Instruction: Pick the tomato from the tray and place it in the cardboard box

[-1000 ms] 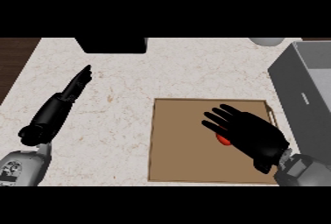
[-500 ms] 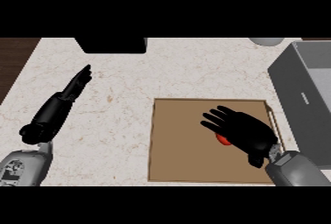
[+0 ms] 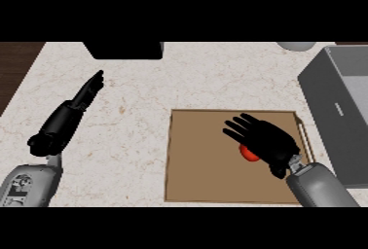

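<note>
**Inspector:** Head view. State of the right hand?
**Assistant:** Right hand (image 3: 265, 141) is spread wide with straight fingers over the brown tray (image 3: 197, 160). It grips nothing.
**Inspector:** And the tomato?
**Assistant:** Tomato (image 3: 249, 153) lies on the tray under the palm, red showing at the hand's left edge. Cannot tell if they touch.
**Inspector:** Box?
**Assistant:** Grey box (image 3: 338, 97) stands to that hand's right, beside the tray.
**Inspector:** Left hand?
**Assistant:** Left hand (image 3: 86, 90) is well apart to the left, fingers straight, over the counter (image 3: 144, 87).

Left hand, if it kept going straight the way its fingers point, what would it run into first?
Probably the black object at the back of the counter. The left hand points straight fingers toward it, with nothing else between. Depth is unclear, so it might pass over.
</note>
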